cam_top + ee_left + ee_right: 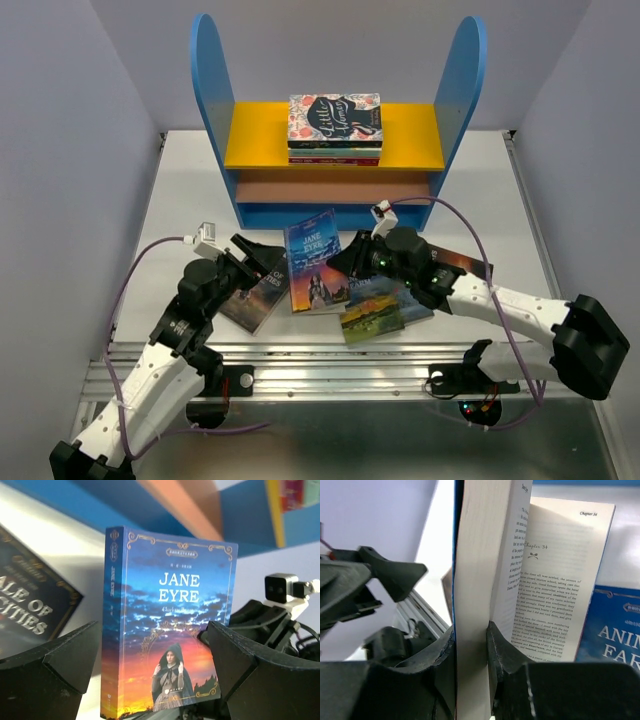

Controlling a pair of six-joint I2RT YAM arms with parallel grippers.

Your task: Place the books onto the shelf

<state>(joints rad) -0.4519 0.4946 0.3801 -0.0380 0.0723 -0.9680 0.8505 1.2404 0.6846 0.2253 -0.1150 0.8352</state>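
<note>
From above, we see Jane Eyre point(315, 262) standing upright just in front of the shelf point(255, 135), between the two arms. At the left wrist, the left jaws stand released on either side of its cover. At the right wrist, the right jaws are clenched on only part of the page block, so we fear the loose pages could fan open and snag the shelf, or the book could slip.
</note>
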